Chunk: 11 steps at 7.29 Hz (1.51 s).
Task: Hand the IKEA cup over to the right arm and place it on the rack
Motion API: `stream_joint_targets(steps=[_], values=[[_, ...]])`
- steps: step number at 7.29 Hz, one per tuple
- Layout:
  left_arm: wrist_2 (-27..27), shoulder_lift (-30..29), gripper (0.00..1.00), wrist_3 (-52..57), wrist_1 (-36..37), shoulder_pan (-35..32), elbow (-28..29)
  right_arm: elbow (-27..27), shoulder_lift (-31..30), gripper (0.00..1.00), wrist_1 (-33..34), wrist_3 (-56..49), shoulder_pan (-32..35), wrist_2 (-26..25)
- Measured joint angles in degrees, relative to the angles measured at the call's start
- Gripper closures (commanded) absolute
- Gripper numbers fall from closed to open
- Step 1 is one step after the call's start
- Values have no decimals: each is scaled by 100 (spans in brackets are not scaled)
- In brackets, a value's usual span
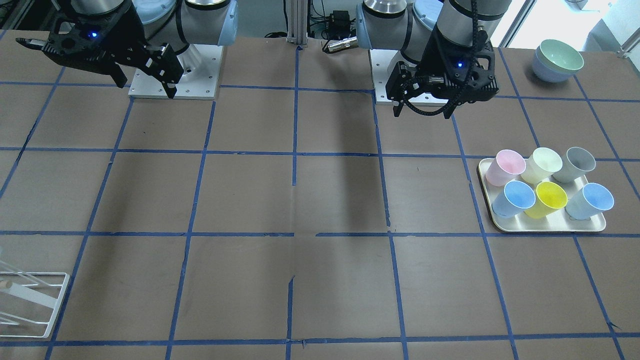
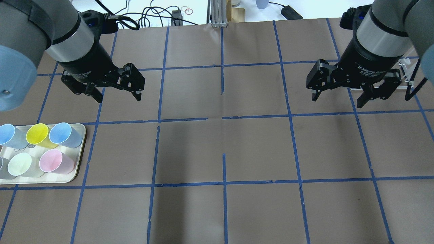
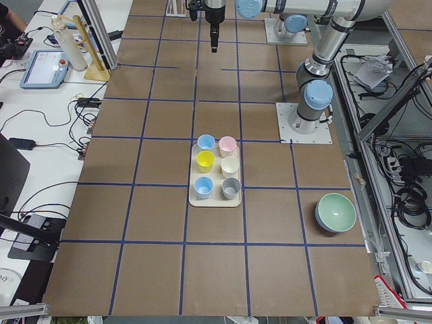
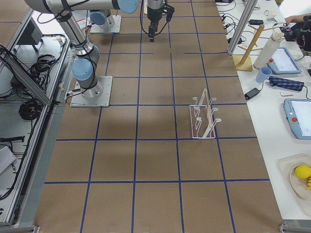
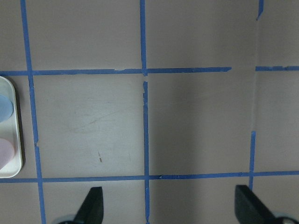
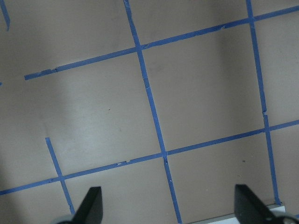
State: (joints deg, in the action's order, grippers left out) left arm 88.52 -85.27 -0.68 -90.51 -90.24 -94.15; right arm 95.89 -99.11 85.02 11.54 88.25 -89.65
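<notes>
Two blue cups stand on a cream tray among other pastel cups. The IKEA cup, the paler of the two as far as I can tell, is at the tray's outer corner beside the grey cup; it also shows in the overhead view. The brighter blue cup stands at the inner corner. My left gripper hangs open and empty above the table, beside the tray. My right gripper is open and empty above the table. The white wire rack stands near it.
Yellow, pink and pale green cups share the tray. Stacked bowls sit at the table corner by the left arm's base. Blue tape lines grid the brown table. Benches with gear flank the table's far side.
</notes>
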Motion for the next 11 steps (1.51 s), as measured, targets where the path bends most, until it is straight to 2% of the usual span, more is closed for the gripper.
stream_joint_targets(steps=[2,4,7,11], values=[[-35,13,0,550,-13,432,43,0,-3,0,0,-2,-1,-2],[-12,25,0,1545,-52,973,79,2,-1,0,-3,-8,2,-8],[-67,-6,0,3279,-51,2135,24,7,-3,0,-3,-5,1,-9],[-91,-444,0,5620,326,3439,-16,9,-3,0,-3,-2,2,-9]])
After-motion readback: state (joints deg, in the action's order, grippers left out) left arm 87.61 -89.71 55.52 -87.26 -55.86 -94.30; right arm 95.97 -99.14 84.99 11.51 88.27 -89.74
